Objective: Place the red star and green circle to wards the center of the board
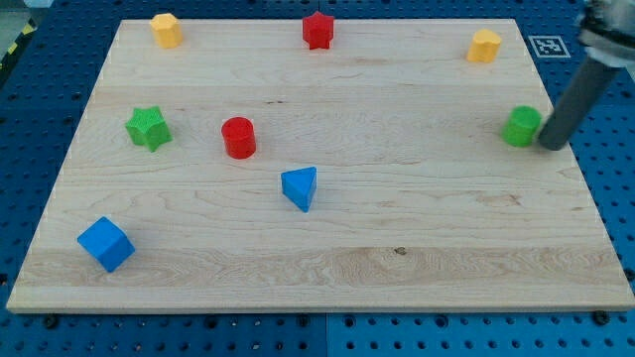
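The red star (317, 30) sits at the view's top edge of the board, near the middle. The green circle (522, 126) sits near the board's right edge, about a third of the way down. My tip (549, 145) is just to the right of the green circle, touching or almost touching its right side. The dark rod slants up to the view's top right corner.
A wooden board (397, 268) lies on a blue pegboard. A red circle (239, 137), a blue triangle (300, 187), a green star (148, 128), a blue cube (105, 244), and two yellow blocks (166, 30) (484, 46) lie on it.
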Controlling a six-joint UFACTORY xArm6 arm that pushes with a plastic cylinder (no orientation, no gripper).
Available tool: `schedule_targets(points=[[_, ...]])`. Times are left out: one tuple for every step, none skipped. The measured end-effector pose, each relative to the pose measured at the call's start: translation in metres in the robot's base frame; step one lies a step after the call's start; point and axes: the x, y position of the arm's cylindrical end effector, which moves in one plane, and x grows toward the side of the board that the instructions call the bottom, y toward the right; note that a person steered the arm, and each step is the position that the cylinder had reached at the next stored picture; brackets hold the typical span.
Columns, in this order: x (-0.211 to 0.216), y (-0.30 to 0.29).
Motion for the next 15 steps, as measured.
schedule_targets(points=[[-0.006, -0.06], [-0.017, -0.078], [0.004, -0.035], [0.035, 0.009], [-0.004, 0.031], [-0.036, -0.012], [-0.06, -0.074], [-0.067, -0.143], [-0.08, -0.198], [-0.124, -0.196], [-0.183, -0.184], [-0.241, -0.185], [-0.24, -0.205], [-0.24, -0.267], [-0.24, -0.302]])
